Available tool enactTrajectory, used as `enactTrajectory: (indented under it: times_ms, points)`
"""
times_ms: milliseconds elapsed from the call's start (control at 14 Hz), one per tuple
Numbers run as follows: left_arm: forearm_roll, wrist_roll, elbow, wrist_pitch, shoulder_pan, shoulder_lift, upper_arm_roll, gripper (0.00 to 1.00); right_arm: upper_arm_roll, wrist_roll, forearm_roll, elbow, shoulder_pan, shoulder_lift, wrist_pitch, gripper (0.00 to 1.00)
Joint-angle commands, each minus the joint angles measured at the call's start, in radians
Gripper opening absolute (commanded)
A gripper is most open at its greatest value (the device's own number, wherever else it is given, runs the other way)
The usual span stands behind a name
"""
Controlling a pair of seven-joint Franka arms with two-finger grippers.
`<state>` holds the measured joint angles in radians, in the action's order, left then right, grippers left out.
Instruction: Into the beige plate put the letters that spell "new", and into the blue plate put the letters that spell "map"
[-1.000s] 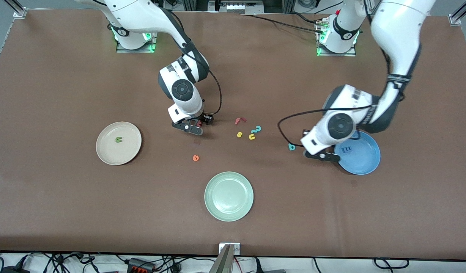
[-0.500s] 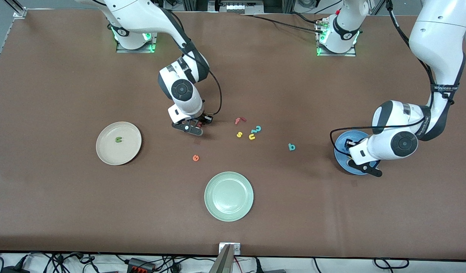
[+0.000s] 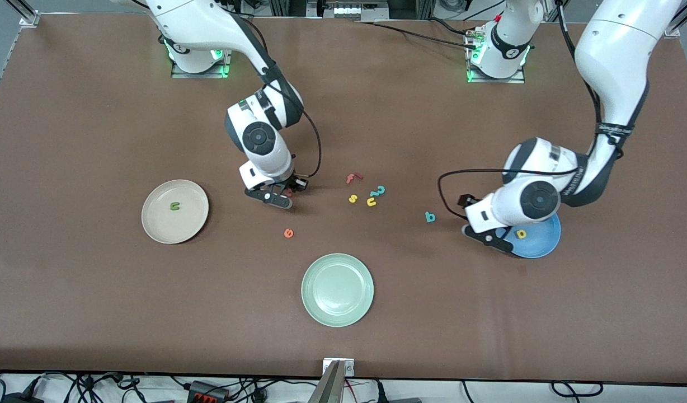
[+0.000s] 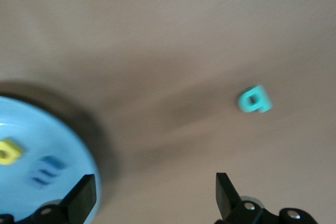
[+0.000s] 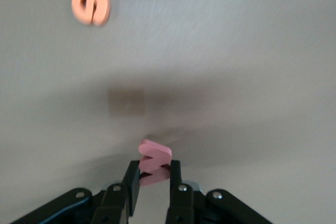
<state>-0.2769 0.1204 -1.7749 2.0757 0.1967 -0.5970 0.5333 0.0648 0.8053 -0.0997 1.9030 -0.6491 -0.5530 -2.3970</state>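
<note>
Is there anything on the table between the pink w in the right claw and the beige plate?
Nothing visible. The right claw grips the w, and only bare table lies between it and the beige plate.

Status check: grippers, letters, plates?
Right gripper shut on pink w. Left gripper open by blue plate; yellow a inside. Teal p on table.

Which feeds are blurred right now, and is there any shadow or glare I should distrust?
Left wrist view: motion-smeared, teal p and blue plate soft. Right wrist view: orange e blurred, pink w in the right gripper sharp. Front view: crisp, soft shadows, no glare.
</note>
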Motion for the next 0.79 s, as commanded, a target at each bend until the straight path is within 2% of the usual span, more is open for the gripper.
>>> enactTrajectory:
  times_ms: [0,214,429,571,714]
  points:
    - [-0.01,0.151,0.002,0.073,-0.06,-0.015,0.02,1.0,0.018,-0.147,-0.003,-0.076,0.077,0.022,0.186,0.19]
    - [-0.028,0.355,-0.005,0.179,-0.124,-0.098,0.008,1.0,0.065,-0.372,0.005,-0.079,0.15,0.041,0.283,0.19]
    - [-0.042,0.331,0.014,0.187,-0.126,-0.142,-0.024,1.0,0.159,-0.576,0.008,-0.071,0.177,0.05,0.34,0.2]
    - [-0.076,0.324,0.023,0.19,-0.131,-0.149,-0.024,0.86,0.174,-0.679,0.008,-0.074,0.219,0.045,0.338,0.2]
    - [-0.119,0.323,0.023,0.245,-0.137,-0.158,-0.024,0.86,0.175,-0.759,0.009,-0.074,0.261,0.032,0.328,0.2]
